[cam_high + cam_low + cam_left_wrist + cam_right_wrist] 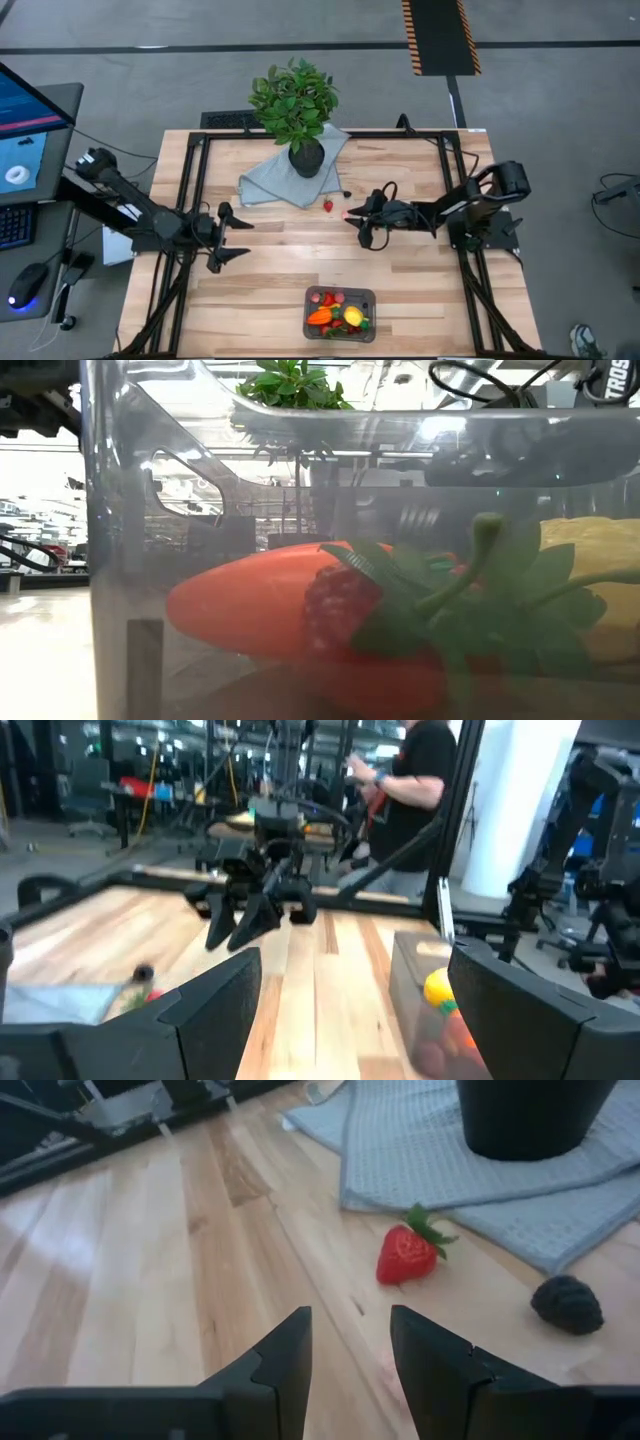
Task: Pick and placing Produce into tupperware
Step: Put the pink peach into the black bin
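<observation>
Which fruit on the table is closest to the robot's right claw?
The pink raspberry. It lies just ahead of the right gripper, while the dark berry sits farther off to the side.

A small clear tupperware (340,312) sits at the lower centre of the high view, holding an orange carrot (320,317), a yellow lemon (353,317) and red pieces. A red strawberry (328,206) lies mid-frame, a dark berry (567,1302) near it.

On the table there is one tupperware (340,313), and inside it one carrot (320,317), one lemon (352,317) and some red pieces that I cannot count. Outside lie one strawberry (406,1254), one dark berry (567,1303) and one pink raspberry. There is one plant (293,98), one cloth (270,180) and two arms.
</observation>
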Action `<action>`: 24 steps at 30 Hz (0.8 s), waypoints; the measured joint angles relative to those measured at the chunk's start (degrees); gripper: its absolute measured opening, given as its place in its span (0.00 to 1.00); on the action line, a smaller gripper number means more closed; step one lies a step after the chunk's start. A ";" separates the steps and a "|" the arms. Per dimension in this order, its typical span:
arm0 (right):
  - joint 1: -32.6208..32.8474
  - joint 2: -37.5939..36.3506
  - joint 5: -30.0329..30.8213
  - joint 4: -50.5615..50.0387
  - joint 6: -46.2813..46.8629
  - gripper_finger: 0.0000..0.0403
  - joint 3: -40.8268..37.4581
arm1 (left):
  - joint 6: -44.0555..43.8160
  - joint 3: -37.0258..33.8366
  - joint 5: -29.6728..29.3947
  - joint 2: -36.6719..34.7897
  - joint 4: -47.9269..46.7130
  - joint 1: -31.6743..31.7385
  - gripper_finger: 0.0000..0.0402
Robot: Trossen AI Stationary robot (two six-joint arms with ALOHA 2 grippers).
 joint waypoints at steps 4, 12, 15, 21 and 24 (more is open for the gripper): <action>-0.07 2.09 0.05 2.66 -0.10 0.39 0.02 | -1.64 0.00 0.68 -5.08 -7.54 0.02 0.77; -0.11 8.78 1.43 3.39 0.34 0.37 2.00 | -3.27 -0.02 1.94 -7.46 -11.23 0.02 0.77; -0.11 11.53 1.73 4.08 0.18 0.36 4.09 | -3.31 -0.04 2.50 -7.45 -11.48 0.01 0.77; -0.11 15.55 1.81 4.42 -1.00 0.33 7.72 | -3.80 -0.04 2.61 -7.44 -11.54 0.02 0.77; -0.11 16.15 1.82 3.86 -2.59 0.33 8.57 | -3.84 -0.07 2.78 -7.44 -12.11 0.02 0.77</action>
